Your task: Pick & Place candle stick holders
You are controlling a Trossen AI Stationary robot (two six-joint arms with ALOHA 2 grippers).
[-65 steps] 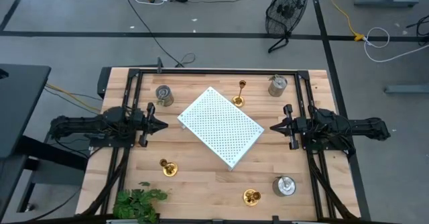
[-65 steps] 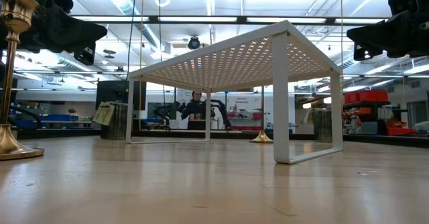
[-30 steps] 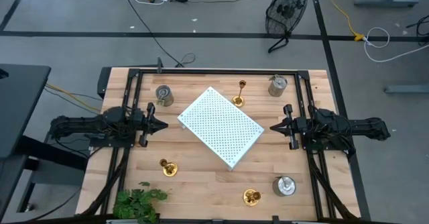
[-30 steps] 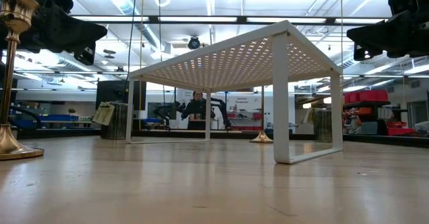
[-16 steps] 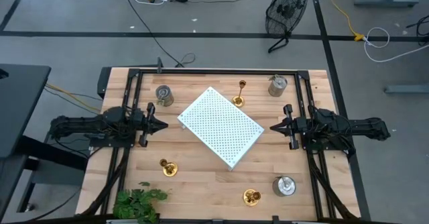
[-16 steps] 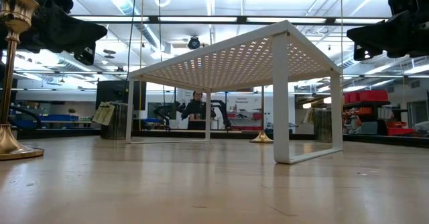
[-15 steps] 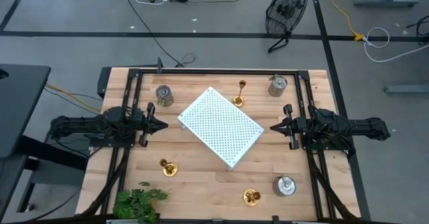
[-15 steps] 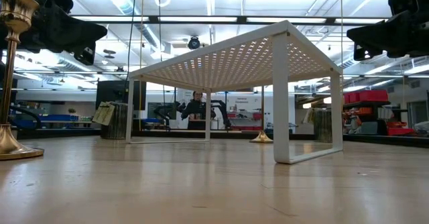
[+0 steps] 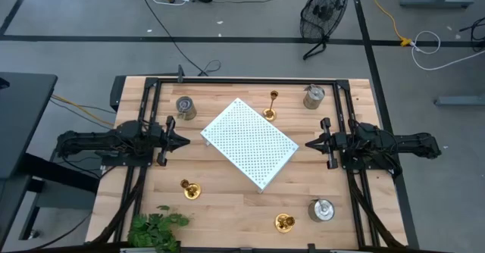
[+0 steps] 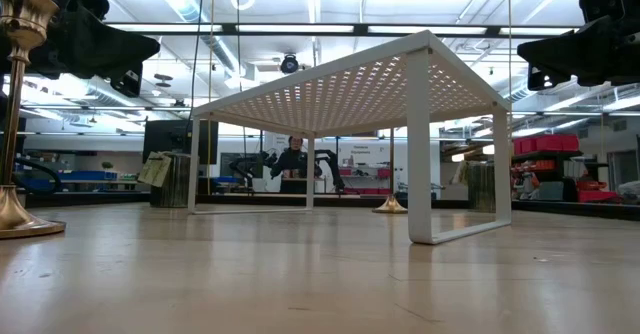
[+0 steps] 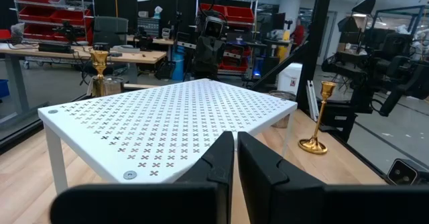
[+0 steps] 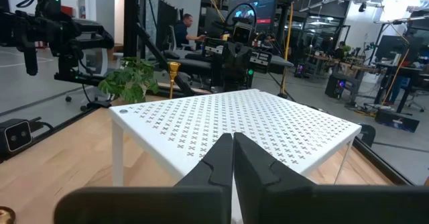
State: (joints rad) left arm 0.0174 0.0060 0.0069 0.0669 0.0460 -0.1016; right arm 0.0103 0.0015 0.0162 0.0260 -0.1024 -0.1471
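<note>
Three brass candle stick holders [image 9: 270, 106] [image 9: 189, 189] [image 9: 284, 223], three squat silver-grey ones [image 9: 185, 107] [image 9: 313, 96] [image 9: 320, 210]; upright, scattered well apart.

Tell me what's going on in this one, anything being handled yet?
Nothing is held. The left claw and right claw are both shut and empty, facing each other across the white perforated board at mid-table. The candle stick holders sit around it: brass ones, silver ones.
</note>
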